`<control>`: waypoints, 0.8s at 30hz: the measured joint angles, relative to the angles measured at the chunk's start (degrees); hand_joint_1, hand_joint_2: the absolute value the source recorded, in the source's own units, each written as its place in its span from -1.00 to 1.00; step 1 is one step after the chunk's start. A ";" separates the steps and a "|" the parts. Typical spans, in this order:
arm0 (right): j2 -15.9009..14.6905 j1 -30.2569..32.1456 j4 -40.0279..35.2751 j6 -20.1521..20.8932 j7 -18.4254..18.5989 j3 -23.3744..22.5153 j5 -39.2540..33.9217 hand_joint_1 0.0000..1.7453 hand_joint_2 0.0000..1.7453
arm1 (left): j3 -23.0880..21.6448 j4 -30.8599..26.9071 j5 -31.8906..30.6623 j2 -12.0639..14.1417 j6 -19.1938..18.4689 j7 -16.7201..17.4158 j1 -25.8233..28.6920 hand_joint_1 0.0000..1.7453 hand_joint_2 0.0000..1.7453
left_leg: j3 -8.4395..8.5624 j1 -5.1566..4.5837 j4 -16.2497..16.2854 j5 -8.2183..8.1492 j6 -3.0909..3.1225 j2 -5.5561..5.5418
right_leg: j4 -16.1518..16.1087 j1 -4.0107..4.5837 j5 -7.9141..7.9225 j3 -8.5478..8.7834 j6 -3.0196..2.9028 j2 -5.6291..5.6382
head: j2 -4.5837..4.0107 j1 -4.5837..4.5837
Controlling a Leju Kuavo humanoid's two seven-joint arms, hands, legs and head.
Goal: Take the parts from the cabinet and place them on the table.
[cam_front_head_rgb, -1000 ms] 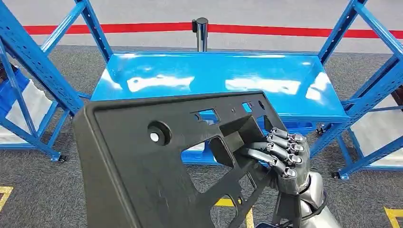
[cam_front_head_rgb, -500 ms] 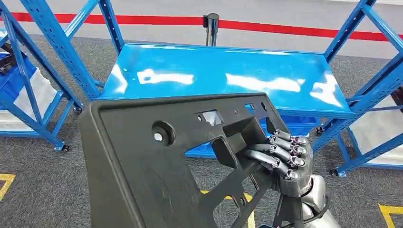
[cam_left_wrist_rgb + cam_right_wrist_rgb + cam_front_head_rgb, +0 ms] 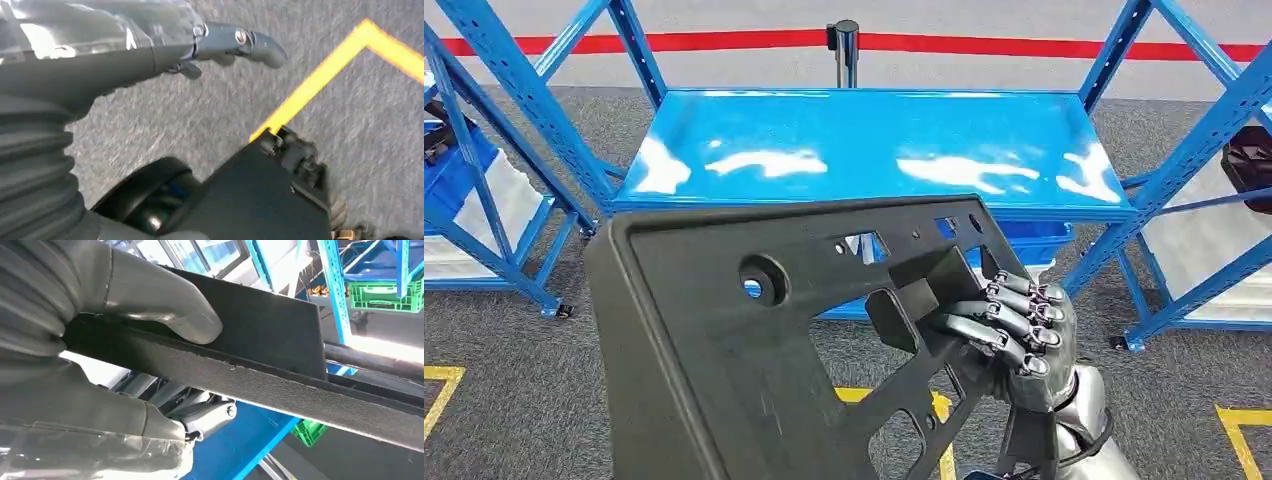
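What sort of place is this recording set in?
Probably a factory or warehouse test floor: blue steel racks flank a blue table, yellow lines mark the grey floor, and green crates sit on shelving. The right hand holds a black part.

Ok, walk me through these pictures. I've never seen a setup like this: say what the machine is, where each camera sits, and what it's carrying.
This is a two-legged humanoid robot with silver arms and many-fingered hands. The head view looks forward and down from high on its body. There its right hand grips a large black plastic part, fingers curled through an opening. Ahead stands a shiny blue table between blue racks. The right wrist view sits just behind that hand, with the thumb pressing on the part. The left wrist view looks down at grey carpet and a yellow line; the left hand holds nothing.
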 joint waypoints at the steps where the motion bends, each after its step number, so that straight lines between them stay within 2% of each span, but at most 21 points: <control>1: 0.00 0.02 0.00 0.07 -0.02 0.00 -0.13 1.00 1.00 | 0.00 0.02 -0.05 0.00 -0.09 0.02 0.21 -1.00 1.00 | 3.36 0.22 -5.75 2.06 -0.04 0.01 | 0.26 -0.09 0.14 -0.25 0.20 0.05 | 0.00 -0.04; 2: 0.00 0.01 0.00 0.20 -0.02 0.00 -0.22 1.00 1.00 | -0.02 0.02 -0.04 -0.02 -0.09 0.02 0.30 -1.00 1.00 | 5.98 0.46 -10.80 2.57 -0.18 -0.02 | 0.66 -0.08 0.24 -0.62 0.41 0.05 | 0.00 -0.13; 3: 0.00 -0.01 0.00 0.44 -0.04 -0.04 -0.33 1.00 1.00 | -0.04 0.02 -0.02 -0.02 -0.11 0.02 0.28 -1.00 1.00 | 6.55 0.02 -12.04 1.95 -0.18 -0.16 | 1.00 0.24 0.45 -1.18 0.78 0.05 | 0.00 -0.26; 5: 0.02 0.05 0.00 0.53 -0.04 0.00 -0.39 1.00 1.00 | -0.04 0.02 -0.02 -0.02 -0.11 0.02 0.33 -1.00 1.00 | 5.73 -0.05 -12.13 1.87 0.07 -0.39 | 1.03 0.36 1.26 -1.58 1.77 0.02 | 0.00 -0.17; 6: 0.04 0.08 0.00 0.52 -0.04 0.00 -0.48 1.00 1.00 | -0.04 0.02 -0.02 -0.02 -0.11 0.02 0.38 -1.00 1.00 | 5.37 -0.25 -11.88 2.07 0.41 -0.48 | 0.90 0.17 1.69 -1.74 2.11 0.00 | 0.00 -0.11; 7: 0.02 0.09 0.00 0.52 -0.04 -0.02 -0.50 1.00 1.00 | -0.09 0.02 -0.02 -0.02 -0.13 0.00 0.45 -1.00 1.00 | 5.07 -0.16 -12.21 2.54 1.18 -0.42 | 0.93 0.38 1.90 -1.84 2.50 0.03 | 0.00 -0.11; 8: 0.04 0.21 0.00 0.48 -0.04 -0.09 -0.50 1.00 1.00 | -0.11 0.02 -0.04 -0.09 -0.15 -0.22 0.41 -1.00 1.00 | 4.66 -0.06 -12.31 3.02 1.94 -0.14 | 1.66 0.05 0.44 -2.40 2.59 0.10 | 0.00 -0.17; 9: 0.04 0.22 0.00 0.44 -0.07 -0.11 -0.48 1.00 1.00 | -0.11 0.00 -0.11 -0.09 -0.15 -0.48 0.39 -1.00 1.00 | 4.15 -0.04 -12.31 3.32 2.47 -0.11 | 3.75 0.09 -1.86 -3.25 2.60 0.10 | 0.00 0.16; 10: 0.04 0.25 0.00 0.39 -0.07 -0.24 -0.39 1.00 1.00 | -0.18 0.00 -0.33 -0.09 -0.15 -0.77 0.40 -1.00 1.00 | 3.55 -0.08 -12.30 3.72 2.85 -0.01 | 8.00 0.10 -4.91 -4.87 2.72 0.11 | 0.00 0.42; 11: 0.07 0.30 0.00 0.35 -0.09 -0.37 -0.31 1.00 1.00 | -0.33 0.00 -0.57 -0.11 -0.15 -0.87 0.46 -1.00 1.00 | 2.98 -0.15 -12.28 4.13 2.94 0.07 | 12.59 0.11 -7.33 -6.50 2.77 0.11 | 0.00 0.52; 12: 0.07 0.42 0.00 0.24 -0.09 -0.48 -0.31 1.00 1.00 | -0.55 0.00 -0.61 -0.11 -0.15 -0.98 0.49 -1.00 1.00 | 2.47 -0.18 -12.25 4.49 2.96 0.13 | 16.16 0.10 -8.48 -7.57 2.80 0.11 | 0.00 0.59; 13: 0.07 0.57 0.00 0.22 -0.09 -0.52 -0.28 1.00 1.00 | -0.61 0.00 -0.66 -0.11 -0.15 -1.05 0.47 -1.00 1.00 | 2.06 -0.19 -12.23 4.80 2.93 0.14 | 17.68 0.10 -8.26 -7.67 2.78 0.11 | 0.00 0.63; 14: 0.09 0.62 0.00 0.22 -0.09 -0.52 -0.26 1.00 1.00 | -0.63 0.00 -0.68 -0.11 -0.13 -1.07 0.46 -1.00 1.00 | 1.69 -0.19 -12.20 5.06 2.87 0.15 | 16.65 0.10 -7.05 -6.48 2.78 0.11 | 0.00 0.72; 15: 0.09 0.61 0.00 0.22 -0.09 -0.52 -0.26 1.00 1.00 | -0.72 0.00 -0.77 -0.11 -0.11 -1.16 0.43 -1.00 1.00 | 1.48 -0.17 -12.16 5.25 2.75 0.14 | 12.84 0.09 -5.07 -3.80 2.77 0.11 | 0.00 0.81; 16: 0.09 0.60 0.00 0.22 -0.09 -0.52 -0.26 1.00 1.00 | -0.83 0.00 -0.88 -0.11 -0.09 -1.18 0.41 -1.00 1.00 | 1.45 -0.14 -12.14 5.36 2.59 0.14 | 7.40 0.09 -2.93 -0.32 2.70 0.11 | 0.00 0.85; 17: 0.11 0.58 0.00 0.22 -0.09 -0.57 -0.30 1.00 1.00 | -0.98 0.00 -0.87 -0.13 -0.07 -1.18 0.37 -1.00 1.00 | 1.47 -0.14 -12.12 5.47 2.40 0.12 | 2.23 0.09 -1.67 2.85 2.58 0.10 | 0.00 1.02; 18: 0.15 0.54 0.00 0.24 -0.09 -0.57 -0.39 1.00 1.00 | -1.14 0.00 -0.90 -0.13 0.00 -1.18 0.35 -1.00 1.00 | 1.14 -0.41 -12.09 5.62 2.12 0.12 | -0.04 0.25 -2.90 4.50 2.33 0.13 | 0.00 1.12; 21: 0.17 0.74 0.00 0.26 -0.09 -0.59 -0.46 1.00 1.00 | -1.20 0.00 -0.90 -0.13 0.09 -1.20 0.32 -1.00 1.00 | 0.68 -0.35 -12.10 6.44 0.88 0.09 | -0.22 0.70 -2.89 3.62 1.82 0.27 | 0.00 0.94; 22: 0.17 0.78 0.00 0.33 -0.09 -0.59 -0.57 1.00 1.00 | -1.25 0.00 -0.90 -0.13 0.09 -1.18 0.31 -1.00 1.00 | 0.69 -0.50 -12.15 6.57 0.60 0.09 | -0.40 0.53 -2.65 3.49 1.39 0.27 | 0.00 0.81; 23: 0.24 0.74 0.00 0.57 -0.13 -0.57 -0.74 1.00 1.00 | -1.27 0.00 -0.90 -0.13 0.09 -1.18 0.31 -1.00 1.00 | 0.49 -0.19 -11.59 5.81 0.46 -0.01 | -0.66 -0.19 -2.29 3.30 0.83 0.13 | 0.00 0.76; 24: 0.35 0.76 -0.02 0.65 -0.15 -0.57 -1.09 1.00 1.00 | -1.27 0.00 -0.90 -0.13 0.09 -1.20 0.32 -1.00 1.00 | -0.37 -0.26 -9.42 3.79 0.39 0.00 | -0.66 -0.05 -2.15 3.11 0.44 0.10 | 0.00 0.42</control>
